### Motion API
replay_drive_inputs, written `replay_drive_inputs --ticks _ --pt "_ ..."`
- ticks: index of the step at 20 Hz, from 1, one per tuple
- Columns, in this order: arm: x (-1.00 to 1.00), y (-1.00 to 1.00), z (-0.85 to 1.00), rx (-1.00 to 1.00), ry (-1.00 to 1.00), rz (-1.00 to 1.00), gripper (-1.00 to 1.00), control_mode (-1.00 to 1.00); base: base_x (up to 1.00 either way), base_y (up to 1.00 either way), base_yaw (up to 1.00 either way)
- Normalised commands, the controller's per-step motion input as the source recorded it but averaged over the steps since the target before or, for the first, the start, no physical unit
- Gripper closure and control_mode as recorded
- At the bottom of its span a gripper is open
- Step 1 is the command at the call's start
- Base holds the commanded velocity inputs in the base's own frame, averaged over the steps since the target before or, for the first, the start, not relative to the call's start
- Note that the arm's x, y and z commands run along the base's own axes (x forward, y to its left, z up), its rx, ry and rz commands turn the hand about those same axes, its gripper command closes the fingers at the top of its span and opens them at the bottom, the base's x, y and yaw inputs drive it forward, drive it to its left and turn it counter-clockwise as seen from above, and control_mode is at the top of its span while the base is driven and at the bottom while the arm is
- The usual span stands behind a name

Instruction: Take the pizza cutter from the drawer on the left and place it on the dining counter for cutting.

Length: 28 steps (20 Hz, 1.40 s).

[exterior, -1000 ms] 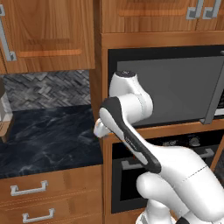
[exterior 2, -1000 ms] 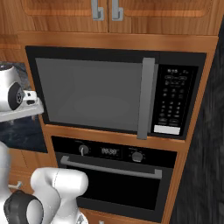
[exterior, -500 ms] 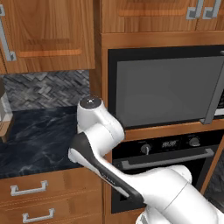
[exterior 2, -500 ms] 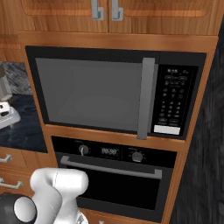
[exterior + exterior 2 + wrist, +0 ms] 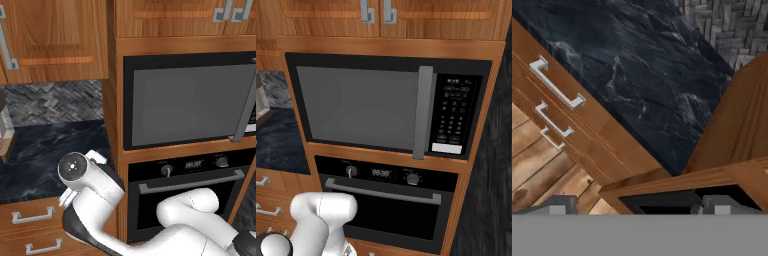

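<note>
Tool (image 5: pixel 639 204) open, empty, fingertips wide apart above the shut drawer (image 5: pixel 572 117) and black counter (image 5: pixel 647 75)

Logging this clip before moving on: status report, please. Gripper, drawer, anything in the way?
Gripper open, holding nothing, clear of the cabinets. Top drawer shut, handle untouched; pizza cutter not visible. Nothing blocking the drawer front.

A digital display (image 5: pixel 380 173) on the oven control panel (image 5: pixel 387 174) is seen showing digits, seemingly "88:88". Small markings are printed on the microwave keypad (image 5: pixel 452 116), but they are too small to be read. No brand names are made out.
</note>
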Motion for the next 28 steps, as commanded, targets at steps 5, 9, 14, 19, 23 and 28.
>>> replay_drive_inputs --ticks 5,9,14,19,23,28 --pt "-0.05 0.45 -0.17 -0.12 -0.18 0.01 -1.00 -1.00 0.00 0.00 0.00" --pt "0.00 0.44 -0.14 -0.11 -0.17 0.01 -1.00 -1.00 0.00 0.00 0.00" --pt "0.00 0.60 -0.27 -0.16 -0.10 0.00 -1.00 -1.00 0.00 0.00 0.00" --pt "0.00 0.56 -0.35 -0.16 -0.06 0.03 -1.00 -1.00 0.00 0.00 0.00" --pt "0.00 0.48 -0.39 -0.16 -0.04 0.07 -1.00 -1.00 0.00 0.00 0.00" --pt "0.12 0.50 -0.77 -0.27 -0.01 0.12 -1.00 -1.00 0.00 0.00 0.00"
